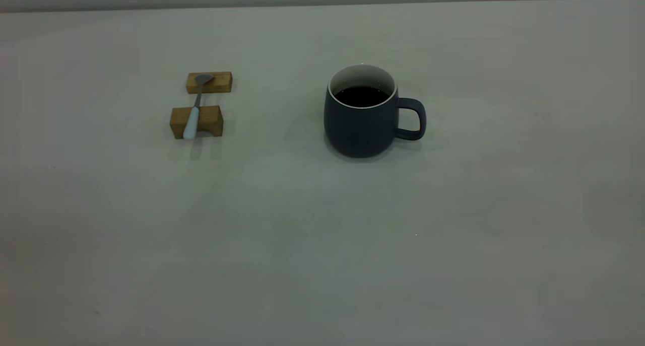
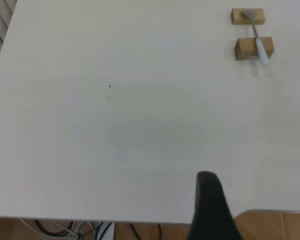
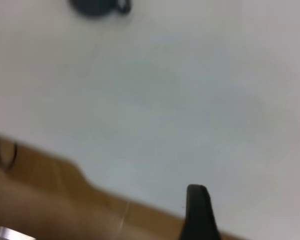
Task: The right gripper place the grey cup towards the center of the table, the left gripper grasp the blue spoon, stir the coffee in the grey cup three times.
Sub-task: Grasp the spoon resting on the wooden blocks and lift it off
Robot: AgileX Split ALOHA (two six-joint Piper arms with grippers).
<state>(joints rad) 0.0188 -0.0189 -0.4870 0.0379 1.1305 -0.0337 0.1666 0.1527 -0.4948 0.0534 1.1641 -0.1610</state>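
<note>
Neither claw reaches into the exterior view. Only one dark finger [image 2: 210, 207] of the left claw shows in its wrist view, hanging over the near edge of the worktop [image 1: 322, 245], so whether that claw is open or closed cannot be told. Far from it, the blue spoon [image 1: 195, 109] lies across two tan wooden blocks [image 1: 197, 121] on the left side of the worktop, its grey bowl on the farther block and its pale handle over the nearer one. To the right of the blocks, well apart from them and near the middle of the worktop, the grey cup [image 1: 362, 119] stands upright, handle pointing right, with the coffee [image 1: 362, 96] dark inside. The right claw likewise shows a single dark finger [image 3: 199, 212] above the worktop's edge, far from the cup; its state cannot be told either.
</note>
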